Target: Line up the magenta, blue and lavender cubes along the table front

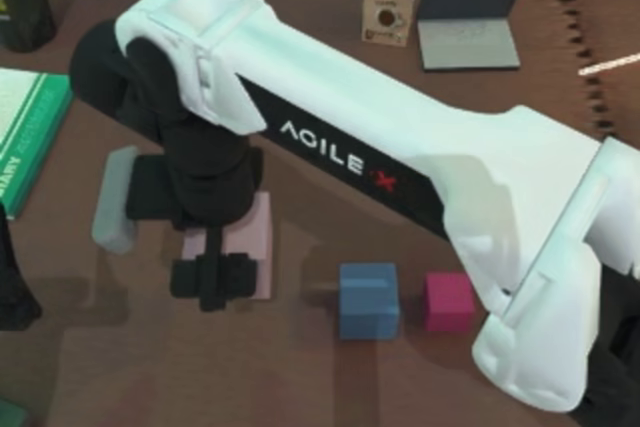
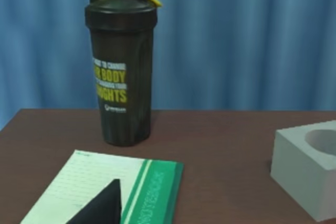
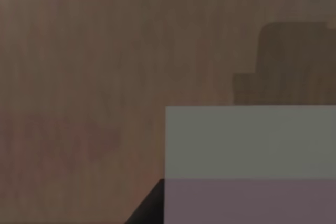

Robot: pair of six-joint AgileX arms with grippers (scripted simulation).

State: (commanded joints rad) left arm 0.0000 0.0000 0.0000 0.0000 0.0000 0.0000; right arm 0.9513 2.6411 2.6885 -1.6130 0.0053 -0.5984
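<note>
Right pincer (image 1: 210,272): my right arm reaches across the desk (image 1: 300,377); the pincer sits over the lavender cube (image 1: 255,237), grip hidden, I cannot tell.
Cubes: lavender left, blue cube (image 1: 368,299) middle, magenta cube (image 1: 449,301) right, near the front.
Left arm: parked far left.

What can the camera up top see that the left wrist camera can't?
Only the top view shows the lavender cube under the right pincer, the blue cube, the magenta cube and a printed carton. Only the left wrist view shows the whole black shaker bottle with its yellow lid. Both show the green notebook, the grey block and the table.
</note>
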